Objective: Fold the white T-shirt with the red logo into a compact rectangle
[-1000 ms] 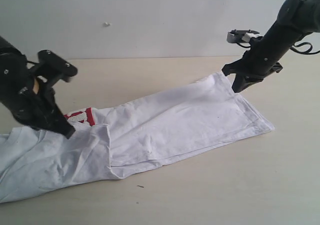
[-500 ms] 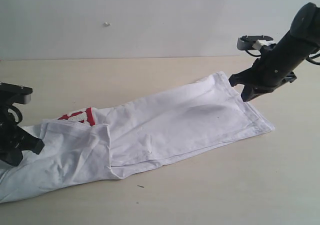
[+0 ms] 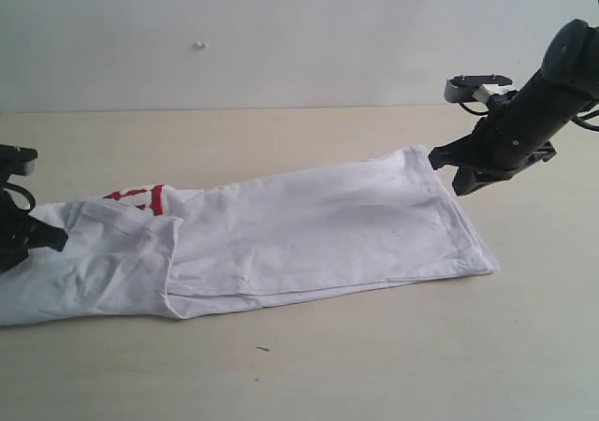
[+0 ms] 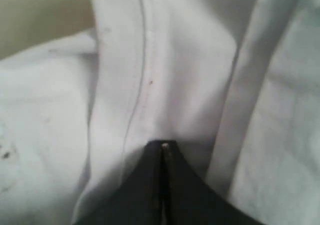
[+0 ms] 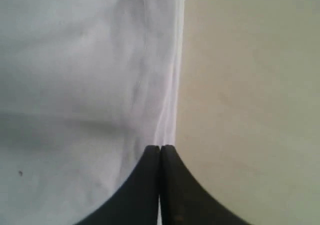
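- White cotton is spread across a pale wooden table (image 3: 393, 365): the white T-shirt (image 3: 309, 229) is laid out as 1 long, narrow band, folded lengthwise, running from 9 o'clock to 3 o'clock in the exterior view.
- The red logo (image 3: 137, 197) is seen only as a small red strip peeking from under a fold on the band's far edge, toward 9 o'clock.
- 2 black arms are seen, 1 at each end of the band.
- In the left wrist view the left gripper (image 4: 162, 146) is shown with its jaws pressed fully together, and a ridge of bunched white cloth is pinched at the tips. In the exterior view it is found at 9 o'clock, low on the shirt's end.
- In the right wrist view the right gripper (image 5: 160, 147) is likewise shown fully closed. The stitched hem runs straight under its tips, which hover above it, with bare table beside it. In the exterior view it is found at 2 o'clock, at the band's far corner.
- 1 small dark speck is seen on the table at 6 o'clock, apart from the shirt.
- Behind the table, at 12 o'clock, a plain pale wall (image 3: 299, 37) is seen.
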`<state>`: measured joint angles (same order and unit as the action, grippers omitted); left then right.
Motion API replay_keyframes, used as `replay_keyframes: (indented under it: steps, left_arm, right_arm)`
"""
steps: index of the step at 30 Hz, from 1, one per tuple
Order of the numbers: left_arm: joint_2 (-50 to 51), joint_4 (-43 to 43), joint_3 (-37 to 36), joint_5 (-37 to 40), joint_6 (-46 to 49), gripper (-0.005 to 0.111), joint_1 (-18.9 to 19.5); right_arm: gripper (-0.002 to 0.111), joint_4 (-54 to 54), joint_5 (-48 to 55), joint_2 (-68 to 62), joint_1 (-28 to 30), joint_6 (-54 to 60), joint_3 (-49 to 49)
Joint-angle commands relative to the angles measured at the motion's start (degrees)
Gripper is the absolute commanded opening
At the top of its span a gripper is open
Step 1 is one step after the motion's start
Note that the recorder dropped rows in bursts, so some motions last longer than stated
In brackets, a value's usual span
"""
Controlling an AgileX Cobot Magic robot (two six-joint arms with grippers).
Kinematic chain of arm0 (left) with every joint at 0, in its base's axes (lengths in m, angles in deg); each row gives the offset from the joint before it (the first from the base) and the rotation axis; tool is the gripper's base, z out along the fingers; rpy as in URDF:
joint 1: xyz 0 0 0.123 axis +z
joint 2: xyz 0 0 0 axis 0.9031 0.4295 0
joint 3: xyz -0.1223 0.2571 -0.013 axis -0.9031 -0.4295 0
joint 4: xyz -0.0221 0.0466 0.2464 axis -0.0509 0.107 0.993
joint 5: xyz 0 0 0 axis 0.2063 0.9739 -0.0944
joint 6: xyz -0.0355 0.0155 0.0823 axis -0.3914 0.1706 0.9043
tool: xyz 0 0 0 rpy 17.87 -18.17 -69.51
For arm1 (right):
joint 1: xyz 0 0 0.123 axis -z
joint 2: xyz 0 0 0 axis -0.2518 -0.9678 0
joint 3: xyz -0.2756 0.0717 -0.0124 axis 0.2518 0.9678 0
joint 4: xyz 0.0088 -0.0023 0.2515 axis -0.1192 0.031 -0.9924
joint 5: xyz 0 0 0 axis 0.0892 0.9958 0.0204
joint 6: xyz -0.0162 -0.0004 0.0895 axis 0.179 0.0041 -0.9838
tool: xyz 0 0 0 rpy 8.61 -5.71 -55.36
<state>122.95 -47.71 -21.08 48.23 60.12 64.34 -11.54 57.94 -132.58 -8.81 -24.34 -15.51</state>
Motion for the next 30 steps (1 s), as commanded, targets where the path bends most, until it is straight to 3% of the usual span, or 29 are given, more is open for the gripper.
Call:
replay_keyframes:
  steps: [1,9,15,20,26,30]
  left_arm:
    - [1.81,1.77,4.35,-3.17,-0.47,0.000,0.29]
    - [-3.40,1.14,5.07,-2.75,-0.37,0.000,0.29]
    - [-9.84,0.19,4.96,3.60,-0.46,0.000,0.29]
    - [-13.43,0.07,-0.27,4.11,-3.39,0.000,0.38]
    - [-13.68,-0.73,-6.14,3.76,-6.48,0.000,3.23]
    - [-13.68,-6.84,-7.16,3.76,-3.26,0.000,5.62]
  right_arm:
    - [0.000,0.31,-0.72,0.36,0.23,0.13,0.08]
    - [0.000,-0.73,2.09,0.56,0.23,1.12,-2.16]
    - [0.000,-2.46,4.04,3.73,-0.25,1.12,-2.26]
    - [0.000,-0.08,3.65,4.49,-3.92,0.21,0.51]
    - [0.000,9.08,1.69,3.99,-7.11,-7.88,3.40]
    - [0.000,9.43,2.83,2.09,-7.11,-8.07,3.40]
